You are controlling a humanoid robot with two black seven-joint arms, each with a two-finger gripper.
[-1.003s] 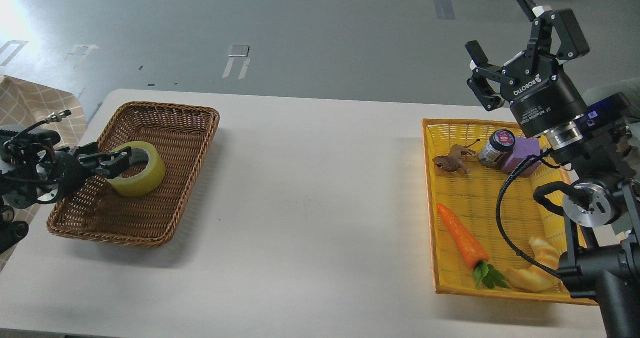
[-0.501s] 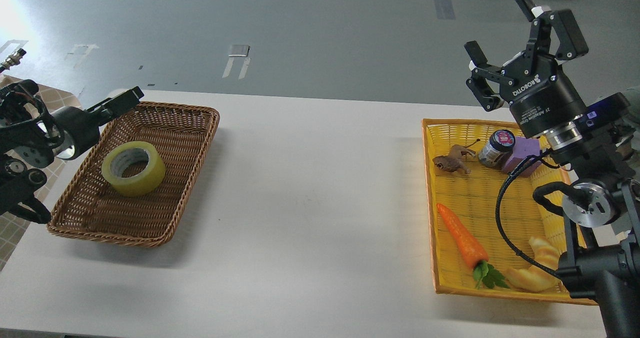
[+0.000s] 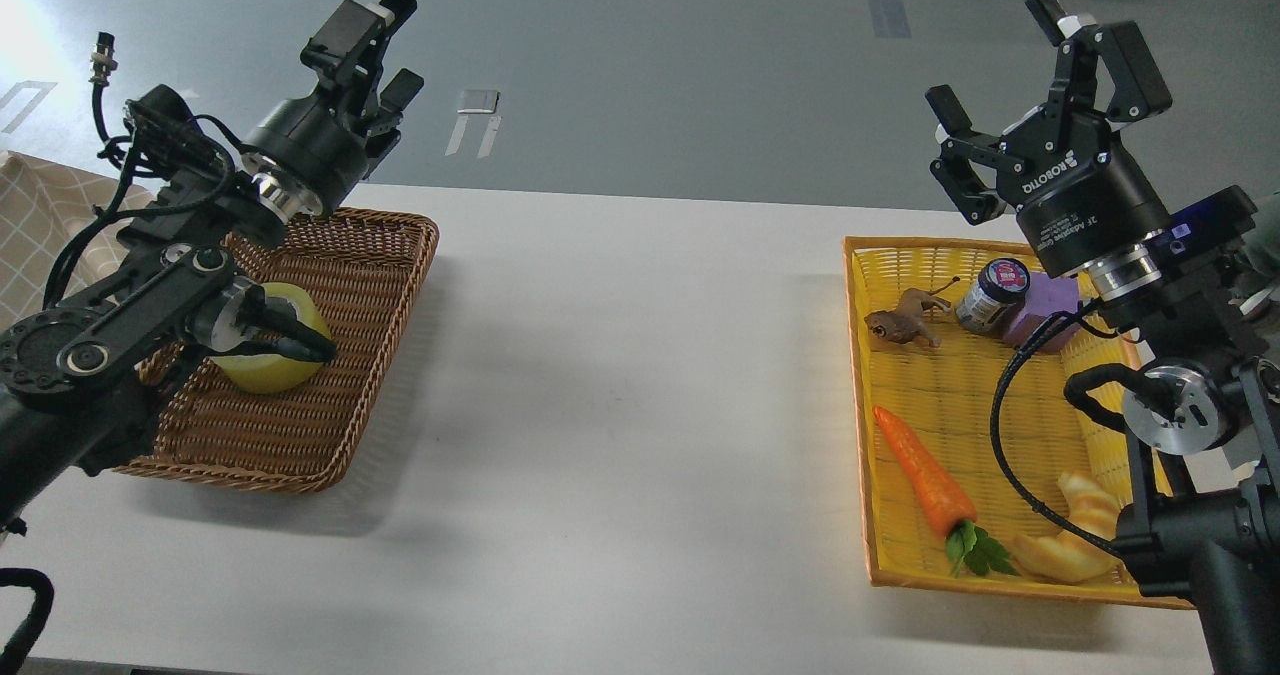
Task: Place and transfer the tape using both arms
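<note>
The yellow tape (image 3: 262, 373) lies flat in the brown wicker basket (image 3: 350, 355) on the left of the table. My left forearm crosses in front of the roll and hides its upper part. My left gripper (image 3: 392, 45) is raised high above the basket's far edge; it is open and empty and points up and away. My right gripper (image 3: 995, 60) is held high above the far end of the yellow basket (image 3: 930, 395), also open and empty.
The yellow basket holds a toy carrot (image 3: 925, 475), a croissant (image 3: 1075, 540), a brown animal figure (image 3: 905, 320), a dark jar (image 3: 992, 295) and a purple block (image 3: 1040, 310). The white table (image 3: 620, 385) lies between the two baskets. A checked cloth (image 3: 50, 225) is at the far left.
My left gripper rose and swung up over the basket's far edge. The tape stayed in the brown basket. My right arm barely moved.
</note>
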